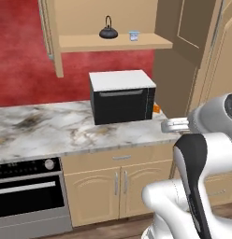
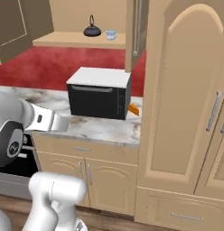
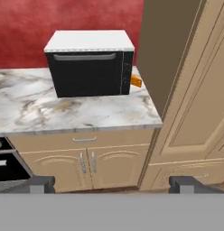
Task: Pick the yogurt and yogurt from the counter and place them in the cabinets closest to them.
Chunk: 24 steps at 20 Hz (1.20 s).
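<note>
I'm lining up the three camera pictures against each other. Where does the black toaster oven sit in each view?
Left base view: toaster oven at centre, on the counter, below the open cabinet shelf.
Right base view: left of centre, beside the tall cabinet.
Hand view: upper left of centre, on the counter.
Shared landmark: the small orange thing at its right side.

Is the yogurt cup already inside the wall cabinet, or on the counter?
Inside: the yogurt cup stands upright on the cabinet shelf, beside the kettle.
</note>
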Tool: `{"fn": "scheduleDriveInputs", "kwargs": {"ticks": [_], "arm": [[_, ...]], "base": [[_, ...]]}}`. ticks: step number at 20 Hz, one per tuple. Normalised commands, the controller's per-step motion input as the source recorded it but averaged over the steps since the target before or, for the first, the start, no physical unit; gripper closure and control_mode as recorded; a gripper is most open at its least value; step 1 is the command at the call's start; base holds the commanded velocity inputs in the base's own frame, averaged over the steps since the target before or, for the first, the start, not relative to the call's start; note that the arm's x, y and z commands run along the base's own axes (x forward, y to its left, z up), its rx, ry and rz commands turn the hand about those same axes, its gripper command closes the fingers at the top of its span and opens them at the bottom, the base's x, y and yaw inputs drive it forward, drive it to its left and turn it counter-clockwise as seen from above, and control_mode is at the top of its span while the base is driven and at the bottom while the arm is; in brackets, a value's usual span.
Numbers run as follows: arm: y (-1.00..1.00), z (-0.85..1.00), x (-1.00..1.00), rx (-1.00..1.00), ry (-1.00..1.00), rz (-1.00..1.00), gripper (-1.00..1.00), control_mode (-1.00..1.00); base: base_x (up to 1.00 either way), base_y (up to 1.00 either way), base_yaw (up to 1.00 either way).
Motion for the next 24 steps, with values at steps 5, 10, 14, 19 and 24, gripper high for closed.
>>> {"fn": "scheduleDriveInputs", "kwargs": {"ticks": [5, 10, 14, 19, 24], "arm": [[0.00, 0.00, 0.00, 0.00, 0.00, 0.00, -1.00, 1.00], [0.00, 0.00, 0.00, 0.00, 0.00, 0.00, -1.00, 1.00], [0.00, 0.00, 0.00, 0.00, 0.00, 0.00, -1.00, 1.00], [0.00, 0.00, 0.00, 0.00, 0.00, 0.00, -1.00, 1.00], [0.00, 0.00, 0.00, 0.00, 0.00, 0.00, -1.00, 1.00]], "base": [[-0.39, 0.63, 0.00], [-0.34, 0.70, 0.00], [-0.24, 0.72, 0.00], [-0.19, 0.76, 0.00], [-0.16, 0.70, 0.00]]}}
